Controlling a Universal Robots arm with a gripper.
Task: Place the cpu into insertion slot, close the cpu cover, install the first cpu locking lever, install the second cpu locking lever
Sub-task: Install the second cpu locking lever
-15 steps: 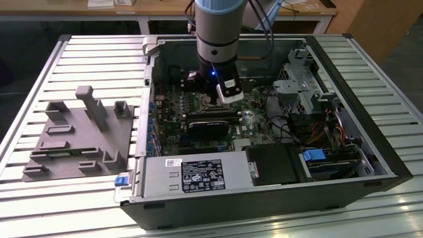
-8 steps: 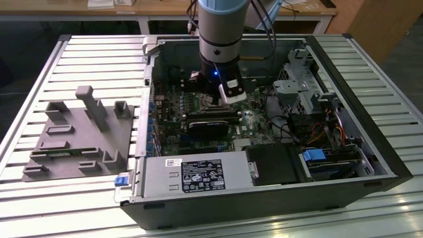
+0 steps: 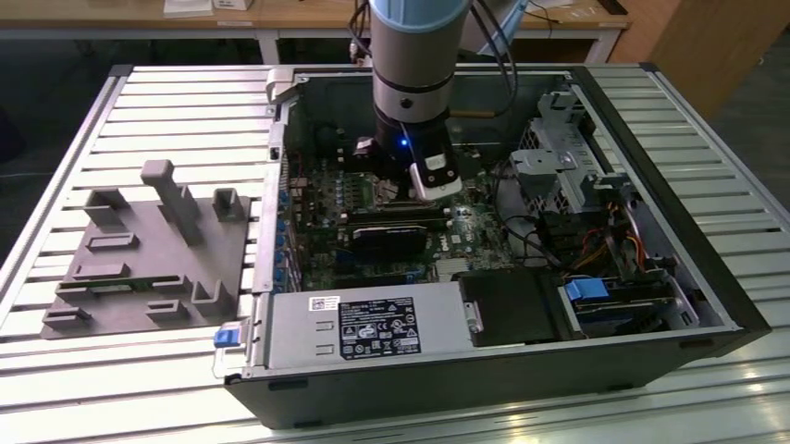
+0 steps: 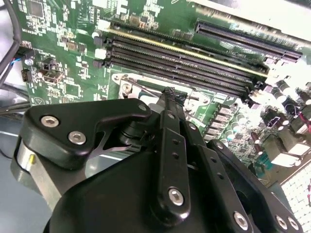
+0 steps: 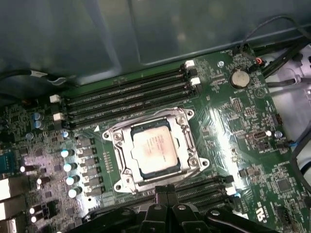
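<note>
Currently the tool (image 4: pixel 168 94) sits low inside the open computer case (image 3: pixel 691 268), just above the motherboard (image 5: pixel 252 145) at the edge of the insertion slot (image 5: pixel 154 150). Its black fingers (image 4: pixel 170 145) look pressed together in the second wrist view, with nothing between them; the tip is near a thin wire lever (image 4: pixel 146 90) at the socket's rim, contact unclear.

Cpu (image 5: pixel 154 149) is seated in the slot, pale metal face up. Cpu cover (image 5: pixel 187 141) lies flat around it, the chip showing through the cut-out. Black memory slots (image 5: pixel 126 94) run along both sides of the socket.

In the exterior view the case lies on its side on the slatted counter (image 3: pixel 185 111), arm (image 3: pixel 413 83) coming straight down into it. A grey fixture plate (image 3: pixel 148 259) with upright blocks sits on the counter at the exterior view's left, well apart from the case.
</note>
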